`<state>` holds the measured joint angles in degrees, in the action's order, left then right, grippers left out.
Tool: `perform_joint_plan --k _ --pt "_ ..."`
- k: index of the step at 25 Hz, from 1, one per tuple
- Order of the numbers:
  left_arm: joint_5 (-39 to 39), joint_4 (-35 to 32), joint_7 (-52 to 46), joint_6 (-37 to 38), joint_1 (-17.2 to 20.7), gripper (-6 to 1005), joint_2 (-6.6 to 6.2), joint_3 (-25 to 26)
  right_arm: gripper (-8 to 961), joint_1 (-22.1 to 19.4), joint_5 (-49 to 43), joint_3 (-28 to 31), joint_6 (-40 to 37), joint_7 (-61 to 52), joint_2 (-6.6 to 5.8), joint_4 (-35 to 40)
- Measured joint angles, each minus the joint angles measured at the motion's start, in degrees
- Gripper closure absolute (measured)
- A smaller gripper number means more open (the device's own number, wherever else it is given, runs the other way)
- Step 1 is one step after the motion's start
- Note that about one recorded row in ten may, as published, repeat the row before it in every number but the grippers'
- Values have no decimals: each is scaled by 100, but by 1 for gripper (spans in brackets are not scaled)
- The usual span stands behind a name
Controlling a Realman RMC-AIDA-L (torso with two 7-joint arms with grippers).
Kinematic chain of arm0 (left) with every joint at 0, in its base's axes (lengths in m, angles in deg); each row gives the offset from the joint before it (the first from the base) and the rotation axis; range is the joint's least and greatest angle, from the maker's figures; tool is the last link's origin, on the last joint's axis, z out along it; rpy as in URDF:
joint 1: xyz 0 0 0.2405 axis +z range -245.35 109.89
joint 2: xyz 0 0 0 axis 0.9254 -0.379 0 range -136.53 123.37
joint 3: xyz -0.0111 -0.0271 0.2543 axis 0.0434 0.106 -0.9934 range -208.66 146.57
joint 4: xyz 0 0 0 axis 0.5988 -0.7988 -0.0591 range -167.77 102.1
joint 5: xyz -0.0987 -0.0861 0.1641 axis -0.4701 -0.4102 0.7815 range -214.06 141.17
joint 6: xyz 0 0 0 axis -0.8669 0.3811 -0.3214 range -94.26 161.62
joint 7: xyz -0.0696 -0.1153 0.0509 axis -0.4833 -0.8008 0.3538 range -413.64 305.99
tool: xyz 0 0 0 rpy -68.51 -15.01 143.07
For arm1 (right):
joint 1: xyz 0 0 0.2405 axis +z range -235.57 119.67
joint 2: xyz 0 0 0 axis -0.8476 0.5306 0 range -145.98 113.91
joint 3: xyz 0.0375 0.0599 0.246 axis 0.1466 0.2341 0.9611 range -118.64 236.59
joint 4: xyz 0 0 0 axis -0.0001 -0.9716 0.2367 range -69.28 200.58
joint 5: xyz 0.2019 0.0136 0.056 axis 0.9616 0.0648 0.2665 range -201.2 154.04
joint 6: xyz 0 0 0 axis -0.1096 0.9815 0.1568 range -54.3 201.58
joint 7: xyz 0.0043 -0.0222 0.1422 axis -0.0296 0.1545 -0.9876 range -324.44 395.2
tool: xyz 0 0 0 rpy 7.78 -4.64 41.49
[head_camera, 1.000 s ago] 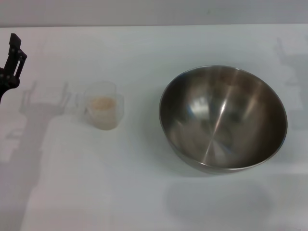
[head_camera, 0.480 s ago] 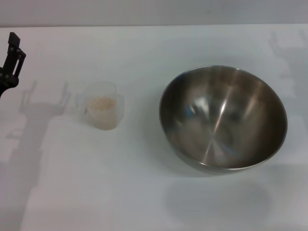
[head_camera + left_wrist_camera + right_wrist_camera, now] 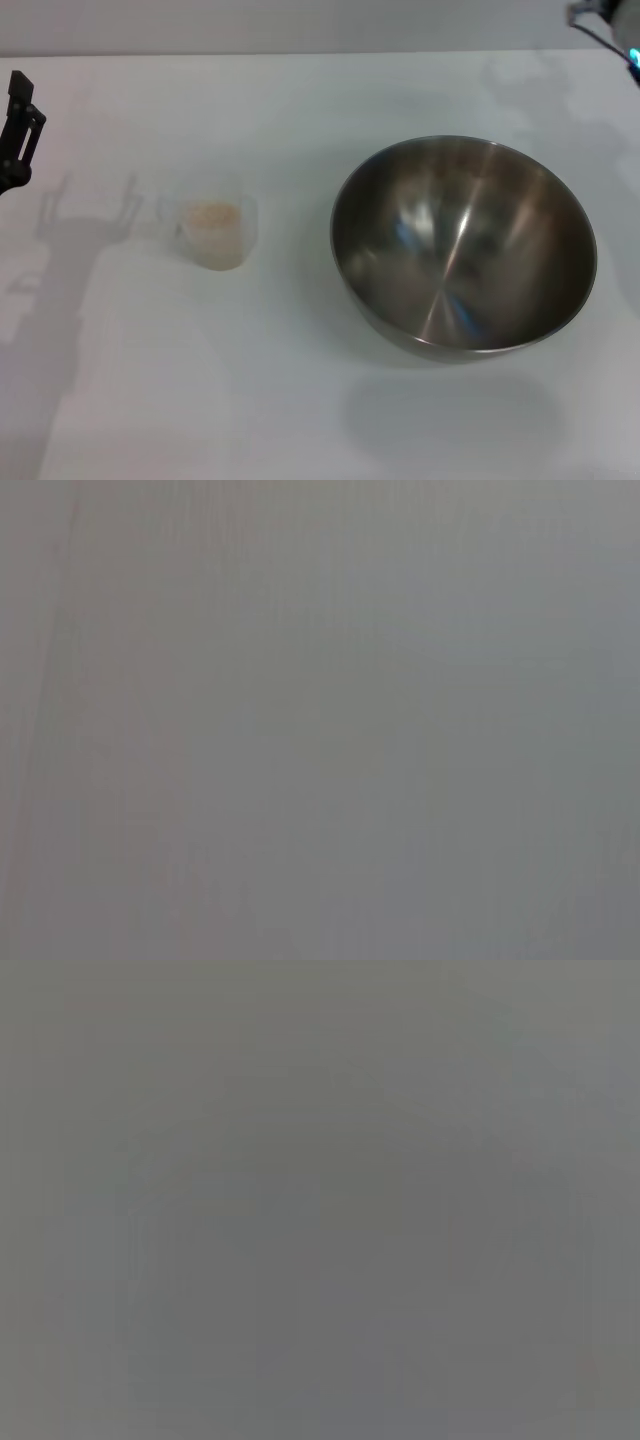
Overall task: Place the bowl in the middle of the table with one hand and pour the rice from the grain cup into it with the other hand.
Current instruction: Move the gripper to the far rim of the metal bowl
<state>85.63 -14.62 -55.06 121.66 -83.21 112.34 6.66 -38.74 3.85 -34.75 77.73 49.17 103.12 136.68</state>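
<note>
A: Report the position of the task items.

B: The bowl (image 3: 464,246) rests upright on the desk (image 3: 300,400), on the robot's right side, not yet at the centre. The grain cup (image 3: 216,230) stands upright on the left side, well apart from the bowl, with the rice (image 3: 212,214) showing as a pale mass inside.

A: State of each hand?

B: The left hand (image 3: 20,130) sits at the left edge of the head view, clear of the cup and holding nothing; its fingers are spread. Of the right hand, nothing is visible; only a tip of the right arm (image 3: 610,22) with a lit indicator shows at the upper right corner. Both wrist views show a uniform grey field.

A: Handling notes?

B: Judgement only. The bowl is rigid steel, smooth and probably slippery; pinch across the rim wall on the right side. The cup looks light and thin-walled, so it may tip or flex. Take it at the body or side handle with moderate force and keep it level until it is over the bowl.
</note>
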Motion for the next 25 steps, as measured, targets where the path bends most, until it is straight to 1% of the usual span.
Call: perform_joint_plan --k 2,3,4,6,7,8,9,11,12,13,14,17,18,19,22,23,25 --pt "0 0 0 0 0 179 0 0 158 32 1 74 893 -8 0 495" --pt "1 -13 0 26 2 179 0 0 158 43 3 157 1738 -13 0 950" --pt "1 -13 0 26 2 179 0 0 158 43 3 157 1738 -13 0 950" --pt "1 -18 0 34 2 179 -1 0 158 73 4 269 2446 -59 -1 1359" --pt "1 -19 0 36 6 179 0 0 158 118 4 353 2946 -120 -3 1585" --pt "1 -19 0 35 8 179 0 0 158 248 15 564 3789 -214 -7 1900" --pt "3 -20 0 36 10 179 0 0 158 248 15 564 3789 -214 -7 1900" --pt "1 -6 0 36 11 179 -1 0 158 393 65 786 4523 -243 -11 2082" --pt "1 -3 0 37 11 179 -1 0 158 495 125 945 4963 -245 -14 2154" --pt "1 9 0 48 11 179 0 0 158 681 264 1243 5687 -243 -22 2214" --pt "1 9 0 48 11 179 0 0 158 681 264 1243 5687 -243 -22 2214" --pt "1 11 0 81 2 179 0 0 157 1040 393 1757 6642 -206 -35 2187" --pt "1 3 0 96 -15 179 0 0 157 1278 402 2075 7178 -180 -62 2064" --pt "1 3 0 96 -15 179 0 0 157 1278 402 2075 7178 -180 -62 2064" --pt "0 -17 0 104 -38 179 0 0 157 1614 400 2367 7774 -119 -137 1731" --pt "0 -19 0 105 -50 179 0 9 157 1801 375 2458 8091 -80 -185 1480" --pt "0 -15 0 105 -55 179 0 17 157 1873 355 2482 8192 -63 -208 1365"
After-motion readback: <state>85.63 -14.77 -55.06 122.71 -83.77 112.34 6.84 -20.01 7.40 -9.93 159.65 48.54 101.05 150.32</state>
